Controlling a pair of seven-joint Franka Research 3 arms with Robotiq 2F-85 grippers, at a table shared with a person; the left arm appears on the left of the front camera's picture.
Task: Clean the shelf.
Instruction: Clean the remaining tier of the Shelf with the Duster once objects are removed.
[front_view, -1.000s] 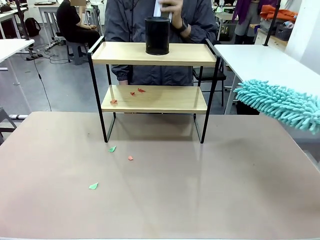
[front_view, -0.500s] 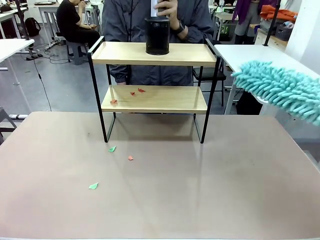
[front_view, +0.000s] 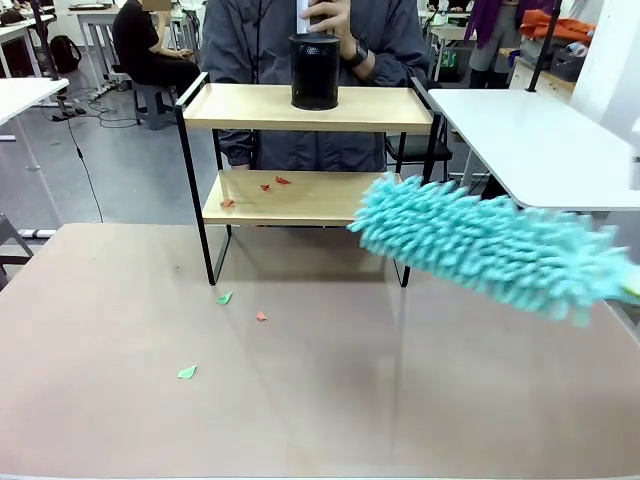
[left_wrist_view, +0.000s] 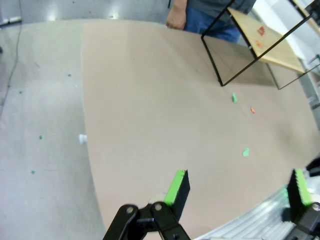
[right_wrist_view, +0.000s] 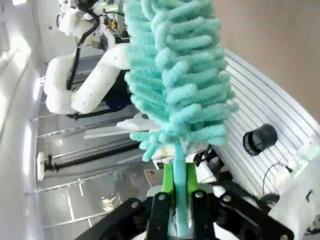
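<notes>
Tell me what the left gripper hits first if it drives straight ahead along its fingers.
Likely the bare tabletop: the open left gripper points down at it, short of the green paper scrap and the shelf.

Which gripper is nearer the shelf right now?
Right. The right gripper is shut on the teal duster, whose tip is still short of the shelf. The left gripper hangs open over the table's near edge, far from it.

The front camera faces the shelf (front_view: 308, 108) across the surface (front_view: 420, 400), fairly near. The left wrist camera looks down from high on the shelf's left; both share its lower board. The right wrist camera hugs the duster (right_wrist_view: 175, 75).
</notes>
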